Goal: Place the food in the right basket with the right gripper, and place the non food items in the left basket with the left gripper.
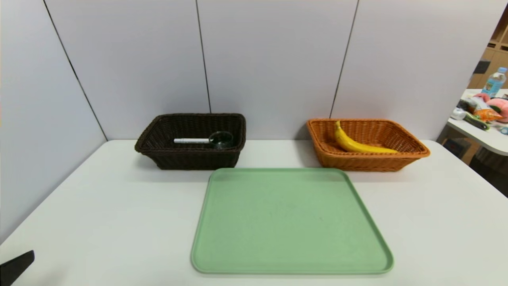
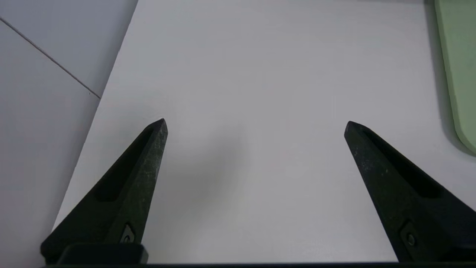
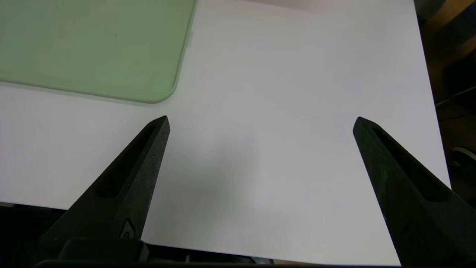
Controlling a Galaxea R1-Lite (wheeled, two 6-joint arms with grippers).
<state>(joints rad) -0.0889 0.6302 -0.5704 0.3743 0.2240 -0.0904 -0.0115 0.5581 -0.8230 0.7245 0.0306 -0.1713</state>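
**Tray bare, items sorted, both tools spread and holding nothing**

Landmark: green tray (image 1: 291, 222), centred on the white table (image 1: 99, 214).

Nearest to the robot:
- Left tool (image 2: 256, 123): fingers (image 2: 145, 175) wide apart, nothing between them. It hangs above bare table off the tray's near left corner; a strip of the tray edge shows at the side of the left wrist view. In the head view only a dark tip pokes in at the near left corner, probably one of this tool's fingers, too little shows to be sure.
- Right tool (image 3: 261, 119): fingers (image 3: 130, 178) wide apart, nothing gripped. It hangs above bare table off the tray's near right corner, close to the table's near edge. It does not show in the head view.

Middle:
- Tray surface carries nothing.

Far side of the tray:
- Dark brown basket (image 1: 158, 157), beyond the tray's far left corner, just apart from its rim. Inside: a magnifying glass (image 1: 191, 140) lying flat, its white handle joined to a dark-rimmed round lens (image 1: 221, 139) at the basket's tray-ward end.
- Orange basket (image 1: 412, 153), beyond the tray's far right corner, its near wall almost at the tray rim. Inside: a banana (image 1: 355, 143), stem end up against the back wall, body running along the floor away from the tray's centre line.

Behind both baskets: grey wall panels (image 1: 274, 59). Far right of the tray, well apart: a second table (image 1: 482, 137) with clutter and a water bottle (image 1: 495, 81).
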